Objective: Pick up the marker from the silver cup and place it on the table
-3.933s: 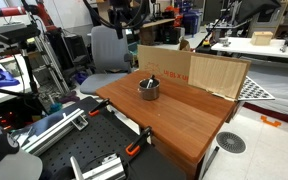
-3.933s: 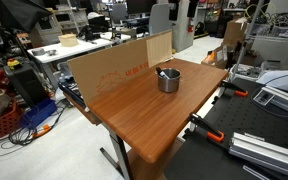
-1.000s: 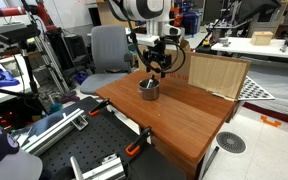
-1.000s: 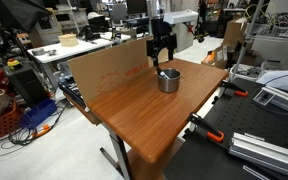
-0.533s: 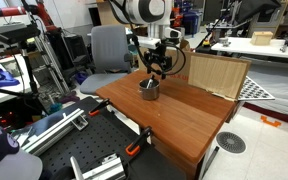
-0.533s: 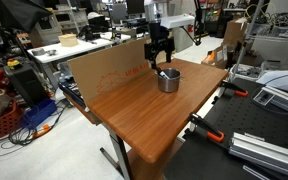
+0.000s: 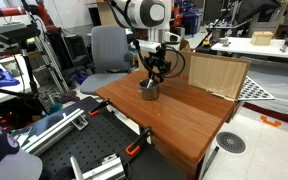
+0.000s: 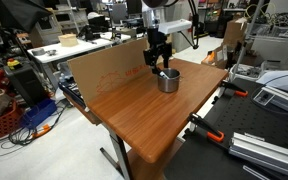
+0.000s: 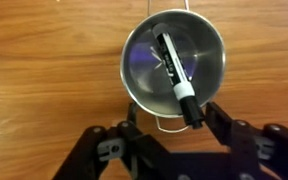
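The silver cup (image 9: 174,62) stands on the reddish-brown table (image 9: 44,60) and fills the upper middle of the wrist view. The marker (image 9: 174,74) leans inside it, whitish body with a dark end sticking out over the near rim. My gripper (image 9: 172,118) is open, its fingers spread either side of the cup's near rim and the marker's dark end, holding nothing. In both exterior views the gripper (image 7: 155,76) (image 8: 160,64) hangs just above the cup (image 7: 148,90) (image 8: 168,81) near the table's far side.
A cardboard sheet (image 7: 216,73) (image 8: 104,70) stands upright along the table's back edge behind the cup. A grey office chair (image 7: 108,48), white tables with boxes (image 7: 254,42) and metal rails (image 8: 264,100) surround the table (image 7: 174,115).
The arm came into the scene and has lowered from above the cup to just over its rim. The cup and marker have not moved.
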